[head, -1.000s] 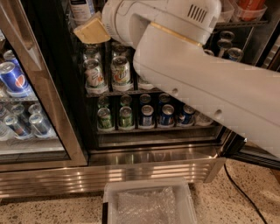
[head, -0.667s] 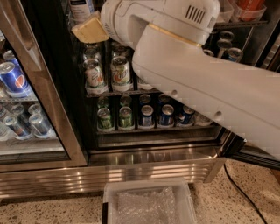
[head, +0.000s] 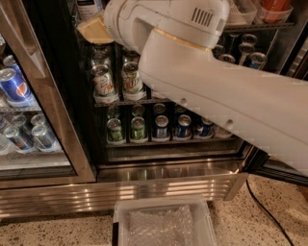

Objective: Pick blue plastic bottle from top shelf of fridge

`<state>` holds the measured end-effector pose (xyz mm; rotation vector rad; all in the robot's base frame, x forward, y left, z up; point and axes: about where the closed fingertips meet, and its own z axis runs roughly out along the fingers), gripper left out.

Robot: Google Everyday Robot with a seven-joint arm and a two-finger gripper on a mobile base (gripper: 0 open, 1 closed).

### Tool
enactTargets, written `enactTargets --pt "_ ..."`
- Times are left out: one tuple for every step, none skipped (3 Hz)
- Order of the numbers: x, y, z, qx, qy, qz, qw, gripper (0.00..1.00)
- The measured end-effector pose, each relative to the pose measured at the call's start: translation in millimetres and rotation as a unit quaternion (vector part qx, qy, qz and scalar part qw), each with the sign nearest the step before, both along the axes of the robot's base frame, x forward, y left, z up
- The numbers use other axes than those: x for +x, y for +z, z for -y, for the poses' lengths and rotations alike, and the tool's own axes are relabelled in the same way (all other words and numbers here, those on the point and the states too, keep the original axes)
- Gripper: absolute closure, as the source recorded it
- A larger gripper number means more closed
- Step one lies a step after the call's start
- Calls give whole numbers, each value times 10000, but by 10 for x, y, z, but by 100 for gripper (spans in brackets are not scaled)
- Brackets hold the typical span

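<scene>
The fridge [head: 168, 185] stands open in front of me, with black inner walls and a steel base. My white arm [head: 207, 81] reaches in from the right and fills the upper part of the view. The tan gripper [head: 96, 29] is at the top left, at the height of the top shelf [head: 255, 26]. Just above it, at the frame's top edge, is the lower part of the blue plastic bottle [head: 88, 6], showing a white label with dark print. The gripper sits right under and in front of the bottle; whether it touches it is hidden.
Several green and white cans [head: 120, 79] stand on the middle rack and green and blue cans [head: 159, 127] on the lower rack. A glass case with Pepsi cans [head: 14, 86] is at the left. A clear plastic bin [head: 163, 223] and a black cable [head: 264, 206] lie on the speckled floor.
The gripper has crept slightly up and to the left, closer to the bottle. Nothing else has moved.
</scene>
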<state>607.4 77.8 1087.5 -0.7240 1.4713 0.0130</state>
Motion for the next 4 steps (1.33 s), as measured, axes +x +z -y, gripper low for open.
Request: enactTargets --pt "83 -25 -20 -38 -243 72 9997 32" --pt "123 -116 28 54 -698 135 9975 38" --pt "103 -237 103 157 -1261 320 9914 39" --pt "94 -192 160 103 -1641 803 9831 37"
